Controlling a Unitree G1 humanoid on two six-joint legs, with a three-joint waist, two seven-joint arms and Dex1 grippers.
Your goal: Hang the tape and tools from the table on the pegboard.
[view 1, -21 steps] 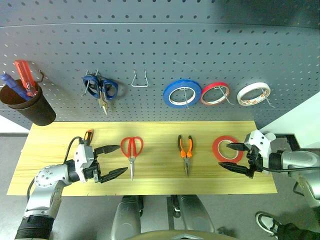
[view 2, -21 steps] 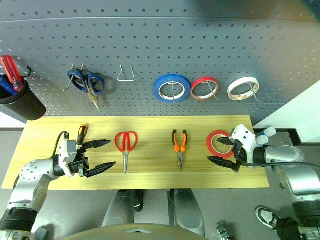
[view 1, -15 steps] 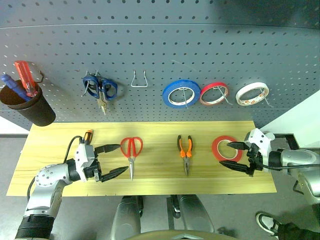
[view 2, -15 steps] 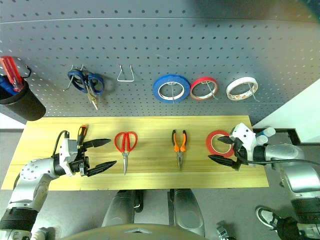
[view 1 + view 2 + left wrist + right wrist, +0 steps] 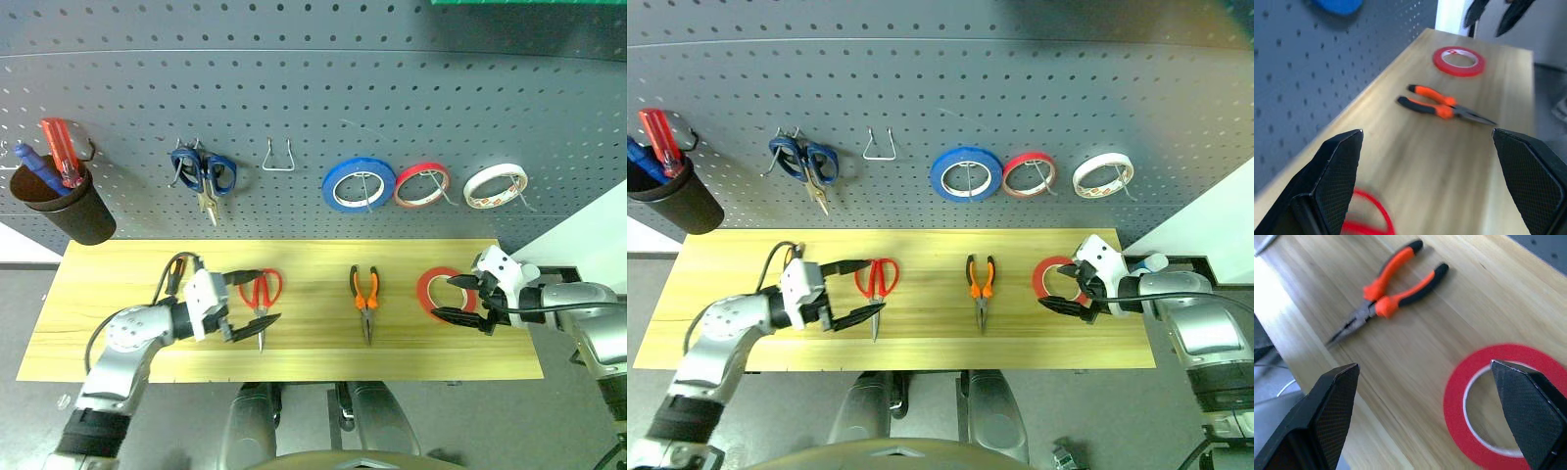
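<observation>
Below, left gripper (image 5: 257,300) gapes around red-handled scissors (image 5: 259,294); right gripper (image 5: 456,298), at three o'clock, gapes over tape (image 5: 438,292), part hidden.

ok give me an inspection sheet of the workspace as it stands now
surface: table of light wood, tools laid in a row.
job's things: red tape, pliers and red-handled scissors lie flat on the table; the screwdriver is partly hidden behind the left arm. None hung yet.
clutter: pegboard already carries blue-handled scissors, an empty wire hook, blue roll, a red roll, white roll, and a dark cup with two tools.
grippers: left gripper open at the red-handled scissors; right gripper open at the red tape.
cables: black cable looping off the left wrist.
surroundings: grey floor, a white panel at the right.
</observation>
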